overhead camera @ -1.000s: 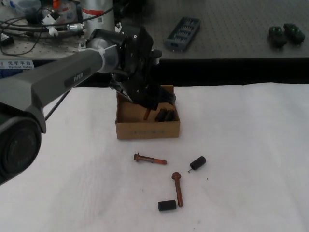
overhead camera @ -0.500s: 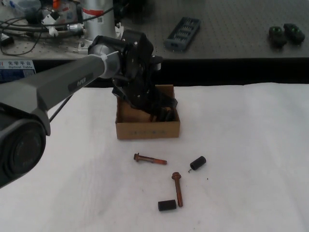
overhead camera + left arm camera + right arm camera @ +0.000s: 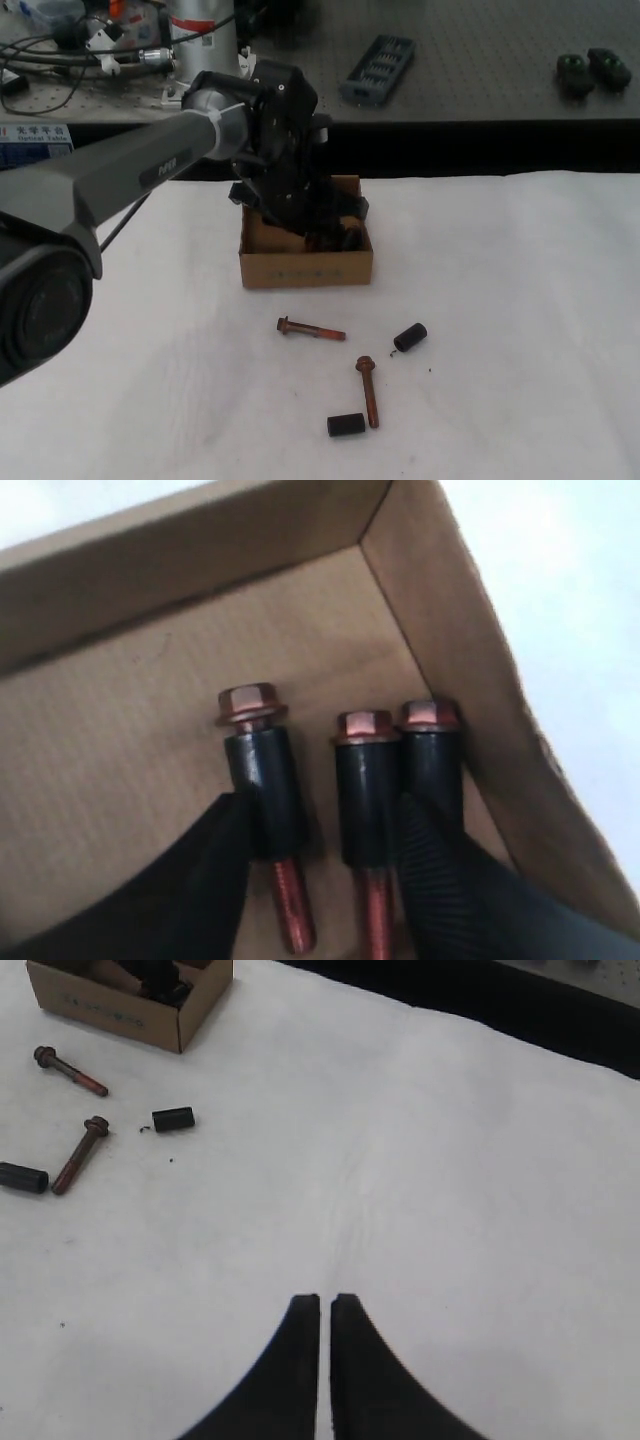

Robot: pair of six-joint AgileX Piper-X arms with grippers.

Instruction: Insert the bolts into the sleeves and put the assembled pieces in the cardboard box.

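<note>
Placement, by the look of it, being wrapped up: hanging low inside the cardboard box [image 3: 300, 270] at the upper centre of the high view; spreading the left gripper [image 3: 325, 825] wide and clamping nothing, with two of the assembled pieces [image 3: 262, 780] lying loose between its fingers on the box floor; counting three assembled pieces in there, lying side by side with heads all pointing one way, one of them just beside a side wall; counting two bare bolts [image 3: 312, 329] and two empty sleeves [image 3: 409, 337] lying apart on the white cloth [image 3: 520, 300] in the lower centre of the high view; judging the job a little past halfway; calling next for lifting the left gripper straight up without dragging a finished piece along, then going for a loose bolt and sleeve; hovering over bare cloth well apart from the box, pinching the right gripper [image 3: 325, 1305] nearly closed on nothing.
</note>
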